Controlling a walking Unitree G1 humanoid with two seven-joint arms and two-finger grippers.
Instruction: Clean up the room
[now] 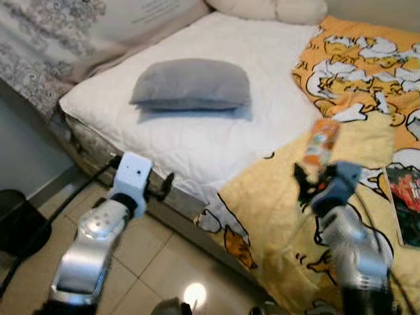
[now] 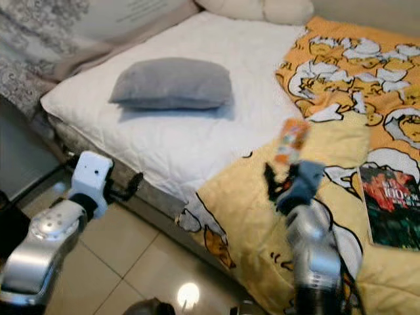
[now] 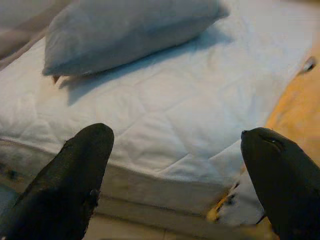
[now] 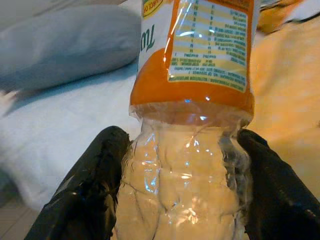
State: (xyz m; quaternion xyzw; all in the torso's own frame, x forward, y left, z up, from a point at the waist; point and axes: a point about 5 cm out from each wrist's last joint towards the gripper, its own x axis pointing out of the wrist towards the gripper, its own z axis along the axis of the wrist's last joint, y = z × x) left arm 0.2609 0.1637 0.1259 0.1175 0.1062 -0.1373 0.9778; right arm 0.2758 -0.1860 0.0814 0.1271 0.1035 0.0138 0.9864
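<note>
A clear plastic bottle (image 1: 321, 144) with an orange label stands up out of my right gripper (image 1: 308, 182), which is shut on its lower part above the yellow cartoon blanket (image 1: 275, 197). In the right wrist view both black fingers (image 4: 85, 195) press the sides of the bottle (image 4: 190, 150). My left gripper (image 1: 163, 188) hangs open at the near edge of the mattress, nothing between its fingers (image 3: 65, 185). A grey pillow (image 1: 191, 84) lies on the white mattress (image 1: 216, 138) beyond it.
A book or magazine (image 2: 392, 203) with a dark cover lies on the blanket at the right. A black bin (image 1: 20, 220) stands on the tiled floor at the left. A patterned bedcover (image 1: 39, 46) is heaped at the far left, and cream pillows (image 1: 275, 8) sit at the bed's head.
</note>
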